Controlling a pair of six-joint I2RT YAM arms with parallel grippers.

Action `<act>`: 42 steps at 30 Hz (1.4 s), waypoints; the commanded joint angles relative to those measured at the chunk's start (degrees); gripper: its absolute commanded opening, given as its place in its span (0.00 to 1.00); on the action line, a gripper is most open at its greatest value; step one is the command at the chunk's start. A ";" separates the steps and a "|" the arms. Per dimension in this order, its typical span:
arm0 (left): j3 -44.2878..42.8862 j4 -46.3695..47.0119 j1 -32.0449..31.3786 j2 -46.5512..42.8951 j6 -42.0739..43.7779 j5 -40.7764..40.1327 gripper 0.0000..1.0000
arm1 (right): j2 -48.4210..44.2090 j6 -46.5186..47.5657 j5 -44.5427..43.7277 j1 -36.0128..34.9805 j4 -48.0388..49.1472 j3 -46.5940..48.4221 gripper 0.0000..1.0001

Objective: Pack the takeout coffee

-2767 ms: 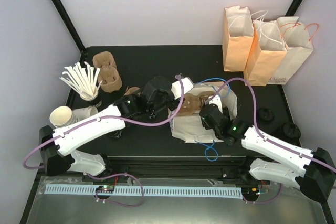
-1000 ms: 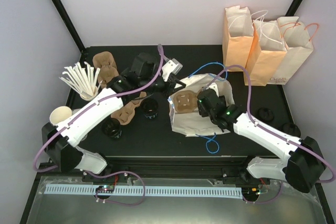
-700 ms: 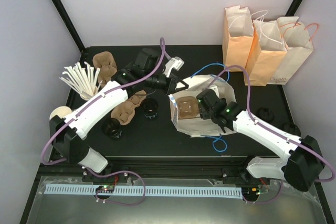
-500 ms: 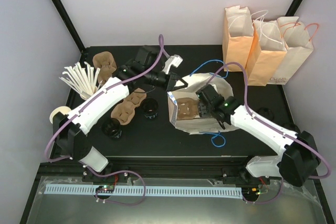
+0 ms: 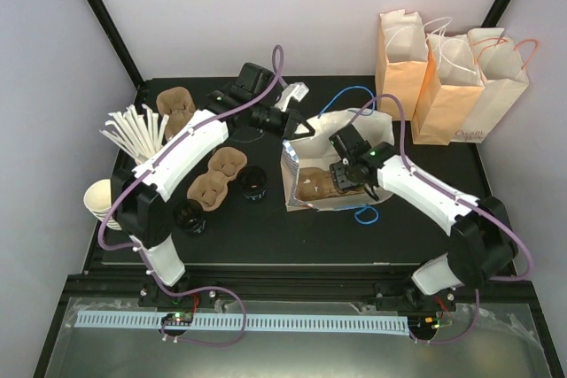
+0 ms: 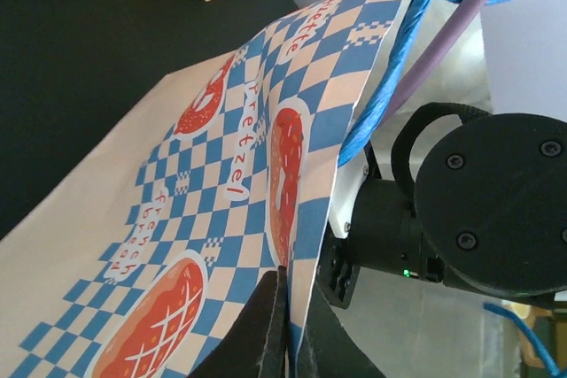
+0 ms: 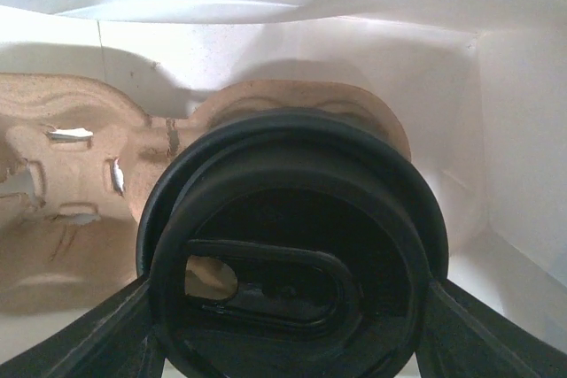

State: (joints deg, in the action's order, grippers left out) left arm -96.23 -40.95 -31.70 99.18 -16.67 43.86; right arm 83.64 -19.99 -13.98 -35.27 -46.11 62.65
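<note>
- Left pincer [image 6: 282, 332]: closed, its thin black tips nipping the rim of the checkered bag [image 6: 204, 210] and holding that edge up off the table [image 5: 266, 236].
- Checkered bag: smooth paper, blue-and-white checks with red pretzel prints outside and plain white inside. It has a twisted blue cord handle [image 6: 390, 86]. Mouth gapes wide.
- Right pincer [image 7: 288, 316]: reached inside the bag. Its fingers [image 7: 80, 341] are spread wide, one on each side of the takeout coffee [image 7: 288, 219], gripping it.
- Takeout coffee: small black cup, seen lid-on. The lid is round and glossy, with a raised rim and an oval recess. It sits inside the bag, directly over one well of the pulp carrier [image 7: 80, 174]. Cannot tell whether it is seated in the well.
- Pulp carrier: brown, rough moulded fibre with rounded wells and slit tabs. It lies flat on the bag's white inside bottom.
- Left of the bag on the table: a second pulp carrier [image 5: 217, 176], with a second black cup [image 5: 252, 185] just beside it.
- Far right corner: tan paper bags [image 5: 447, 77], upright, with cord handles.
</note>
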 commanded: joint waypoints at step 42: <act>-4.60 1.06 -0.04 -1.00 15.79 -14.15 0.06 | 14.44 0.92 8.82 5.65 -7.10 0.95 0.57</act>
State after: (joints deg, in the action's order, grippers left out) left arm -100.97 -41.52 -31.73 100.49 -1.50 30.17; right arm 92.25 -18.26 -8.45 -29.87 -45.89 68.40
